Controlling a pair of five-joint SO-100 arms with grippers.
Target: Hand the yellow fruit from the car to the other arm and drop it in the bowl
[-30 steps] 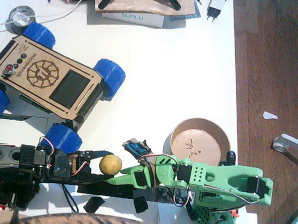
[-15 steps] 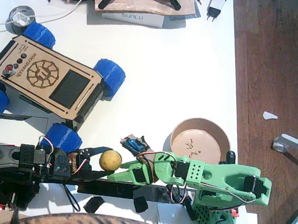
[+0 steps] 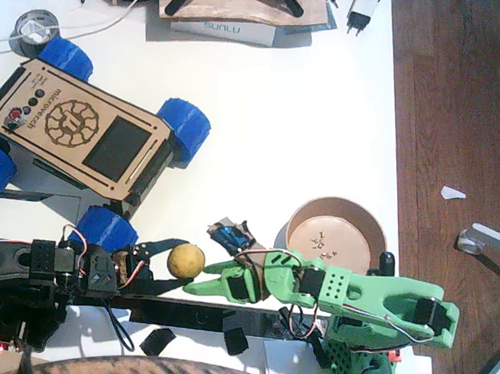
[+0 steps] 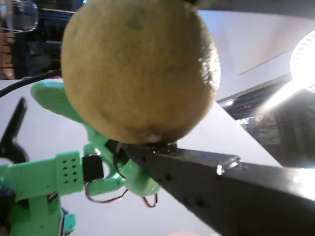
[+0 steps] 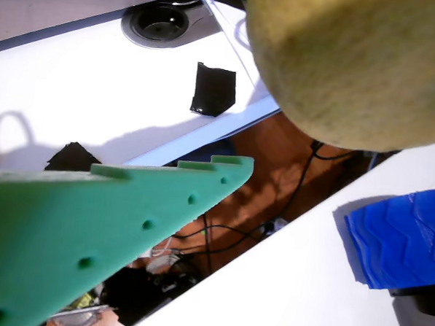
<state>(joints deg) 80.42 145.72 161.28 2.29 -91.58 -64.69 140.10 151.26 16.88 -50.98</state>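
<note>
Since a second ago your green right tool [image 3: 195,287] has shifted slightly up and to the right near the yellow fruit [image 3: 186,261] and now sits just below it, its serrated finger [image 5: 202,178] close under the fruit [image 5: 354,61] but apparently not touching. Your black left tool [image 3: 177,263] stays shut on the fruit [image 4: 139,63], pinching it above the counter [image 3: 314,125] between the car [image 3: 79,133] and the bowl [image 3: 335,233]. How wide the green tool stands, you cannot tell. Release before green closes and the fruit likely drops and rolls off the counter's near edge.
</note>
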